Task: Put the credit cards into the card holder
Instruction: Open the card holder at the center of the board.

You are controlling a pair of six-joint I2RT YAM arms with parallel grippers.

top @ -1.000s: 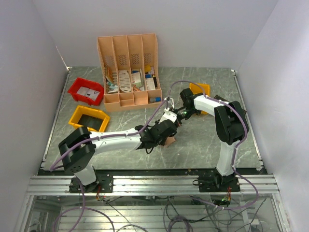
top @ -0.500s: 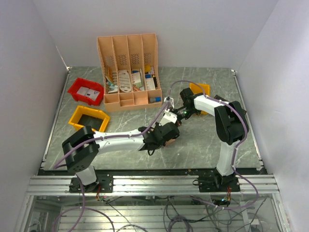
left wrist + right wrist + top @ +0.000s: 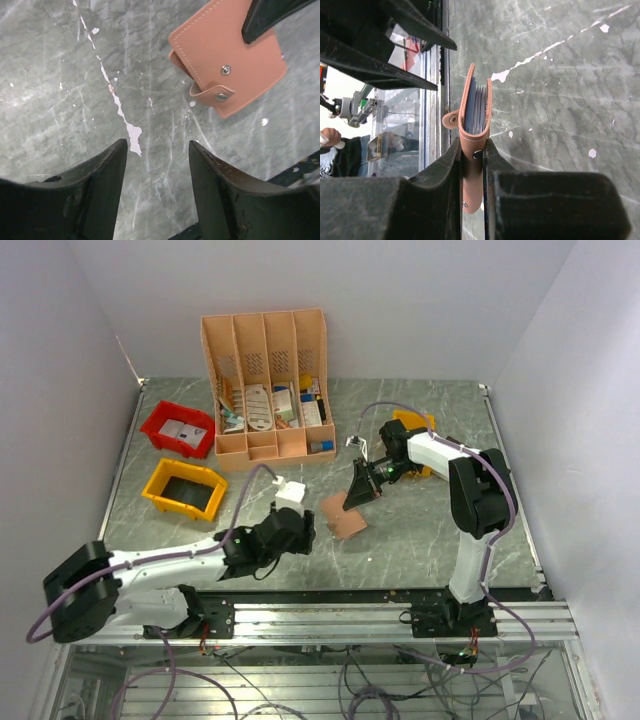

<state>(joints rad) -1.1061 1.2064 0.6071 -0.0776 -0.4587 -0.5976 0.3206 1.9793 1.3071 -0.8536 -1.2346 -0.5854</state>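
Left wrist view: my left gripper (image 3: 157, 175) hangs with its two dark fingers (image 3: 95, 195) spread apart over the bare grey marbled table (image 3: 60, 75), holding nothing. Just ahead lies the small tan-brown stitched leather card holder (image 3: 235, 70), folded shut. It has two round metal snaps, one of them on a short strap looping round its edge. My right gripper (image 3: 472, 150) is clamped on it across both covers. Seen edge-on from the right wrist, it shows thin pale blue-grey leaves packed between the covers; whether those are cards or pockets I cannot tell. From above, the card holder sits mid-table, tilted, at the tip of my right arm. A second ago my left arm was stretched out with its gripper over the card holder, close beside the right gripper. Now it has drawn back toward the near left, well apart from the card holder, which shows uncovered
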